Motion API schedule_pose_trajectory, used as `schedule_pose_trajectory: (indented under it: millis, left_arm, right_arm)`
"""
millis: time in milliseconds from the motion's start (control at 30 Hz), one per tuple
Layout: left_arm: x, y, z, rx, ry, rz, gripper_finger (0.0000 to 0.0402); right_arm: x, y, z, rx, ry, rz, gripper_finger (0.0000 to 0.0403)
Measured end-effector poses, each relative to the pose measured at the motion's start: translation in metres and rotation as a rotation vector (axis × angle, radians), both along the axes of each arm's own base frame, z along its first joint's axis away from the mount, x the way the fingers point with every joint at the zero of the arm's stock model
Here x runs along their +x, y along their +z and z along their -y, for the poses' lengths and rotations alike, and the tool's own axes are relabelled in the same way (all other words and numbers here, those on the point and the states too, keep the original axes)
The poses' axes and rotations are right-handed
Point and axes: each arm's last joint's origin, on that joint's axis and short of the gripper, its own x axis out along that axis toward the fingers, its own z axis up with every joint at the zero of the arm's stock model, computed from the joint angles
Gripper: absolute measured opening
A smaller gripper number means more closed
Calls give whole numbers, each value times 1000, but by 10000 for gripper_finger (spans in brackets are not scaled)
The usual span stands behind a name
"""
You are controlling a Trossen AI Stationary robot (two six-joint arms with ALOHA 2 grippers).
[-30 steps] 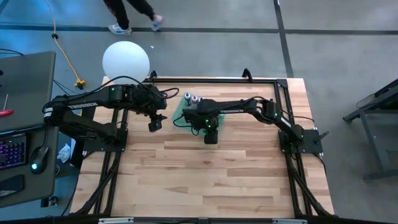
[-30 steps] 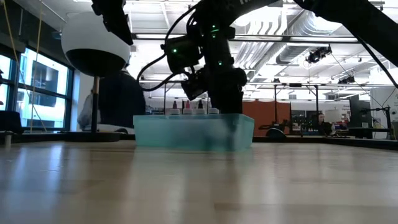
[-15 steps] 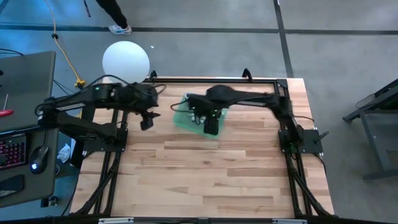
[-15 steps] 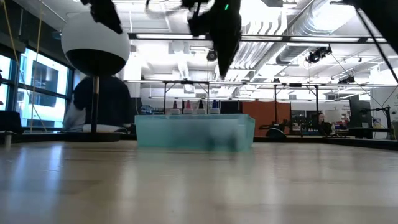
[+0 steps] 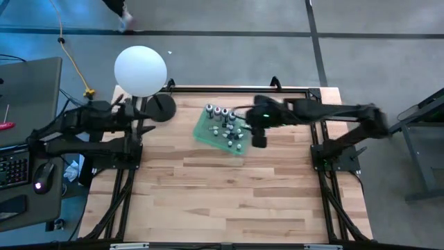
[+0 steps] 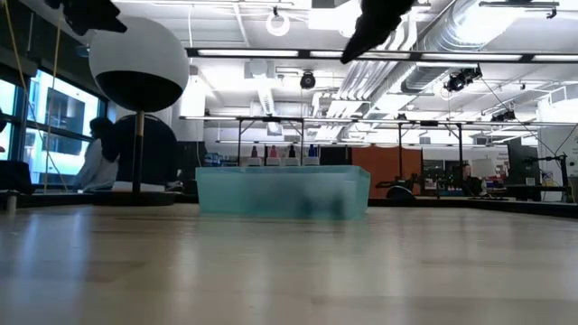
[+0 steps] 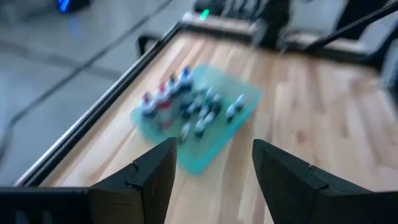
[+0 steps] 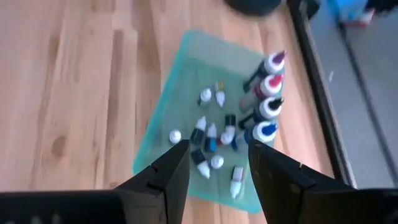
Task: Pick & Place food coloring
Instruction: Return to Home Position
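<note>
A green tray [image 5: 205, 132] lies on the wooden table toward its far edge and holds the food coloring. Several larger bottles with coloured tops [image 8: 268, 94] stand in a row along the tray's far side. Several small whitish ones [image 8: 212, 140] stand or lie scattered over the rest. My right gripper [image 5: 259, 139] hangs open above the table, just right of the tray, slanting down toward it [image 8: 219, 149]. My left gripper [image 5: 135, 115] is open, drawn back at the table's far left, and looks at the tray [image 7: 214, 146] from a distance.
A large white globe [image 5: 141, 69] stands on a stand with a black round foot [image 5: 159, 107] at the table's far left corner. A black frame rail [image 5: 236, 88] runs along the far edge. Bare wood [image 5: 229, 194] spreads over the near half.
My right gripper has risen from the tray and tipped from pointing down to slanting. My left gripper has pulled back toward the left edge. The tray has stayed in place, its bottles now uncovered.
</note>
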Motion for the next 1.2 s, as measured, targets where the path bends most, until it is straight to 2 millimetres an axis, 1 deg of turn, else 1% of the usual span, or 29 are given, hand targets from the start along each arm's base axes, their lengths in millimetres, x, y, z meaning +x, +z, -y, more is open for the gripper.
schedule_pose_trajectory:
  millis: [167,333,500,600,700,800,967,1067,1200]
  left_arm:
    - [-6,-23,3,37,-75,159,209]
    - [-1,-50,2,108,-85,163,209]
    - [2,-55,2,95,-98,313,209]
    - [3,-54,3,106,-118,401,209]
    - [7,-59,3,145,-173,456,209]
    - [16,-68,3,164,-186,497,209]
    - [29,-93,1,165,-193,506,209]
    - [35,-105,0,169,-192,524,209]
    - [40,-119,-1,173,-191,539,209]
  right_arm:
    - [-47,-25,-8,17,90,218,154]
    - [-98,-48,-14,18,82,383,152]
    - [-139,-67,-18,-20,70,580,154]
    - [-156,-80,-20,-12,94,634,154]
    - [-165,-86,-22,-11,120,703,154]
    - [-169,-91,-23,-13,121,742,154]
    - [-168,-100,-23,10,114,826,154]
    - [-167,-116,-23,16,121,849,154]
    - [-167,-132,-24,20,147,907,154]
